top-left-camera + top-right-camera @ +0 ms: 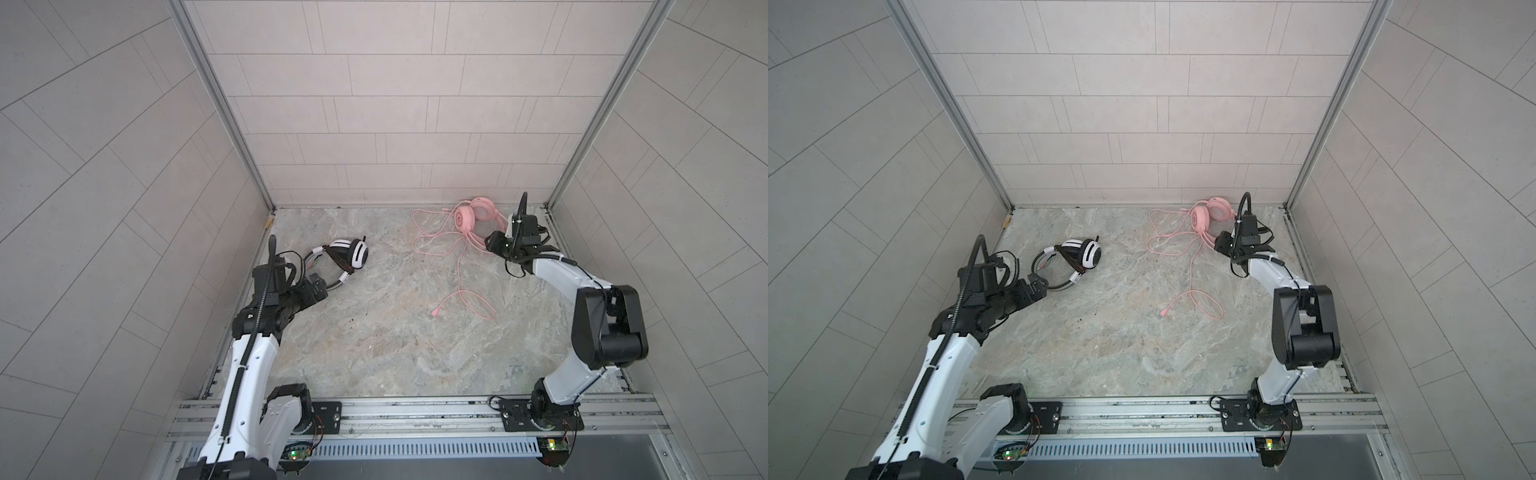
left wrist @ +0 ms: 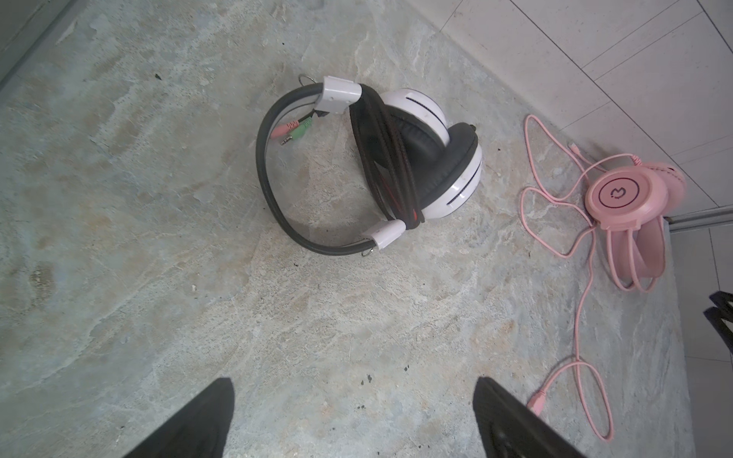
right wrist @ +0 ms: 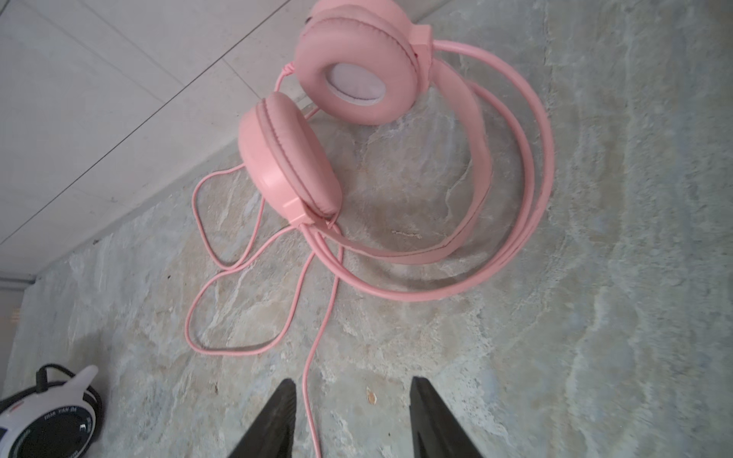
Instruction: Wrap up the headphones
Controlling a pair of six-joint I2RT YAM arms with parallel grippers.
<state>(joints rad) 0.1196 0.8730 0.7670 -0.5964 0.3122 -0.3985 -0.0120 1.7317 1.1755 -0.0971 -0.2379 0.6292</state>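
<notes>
White-and-black headset (image 2: 416, 154): white glossy cups with dark slits, black ear pads, thin black headband (image 2: 273, 198) with white slider blocks. Its dark braided cable (image 2: 390, 166) is wound in several turns across the band just beside the cups; pink and green jack plugs (image 2: 293, 131) lie inside the band loop.

Pink headset (image 3: 357, 79): all pink, padded cups, double-wire band plus a flat strap. Pink cable (image 3: 238, 309) unwound, in loose loops on the surface beside the cups, running off to a plug (image 1: 435, 312) well away from them.

Surface: mottled grey-beige stone-look tabletop (image 1: 374, 353), small dark specks on it. Pale tiled walls on three sides, aluminium posts in the far corners, a rail along the near edge carrying both arm bases.

Taking the pink headset as landmark: it lies against the far wall, cups toward the wall, band arching away toward the right gripper (image 3: 351, 416). The white-and-black set lies well apart to its left in both top views, cups facing the pink one, band loop toward the left gripper (image 2: 353, 416).

Left gripper: fingers spread wide, holding nothing, just short of the black band. Right gripper: fingers partly apart, straddling a strand of pink cable that passes between them; no contact visible.
</notes>
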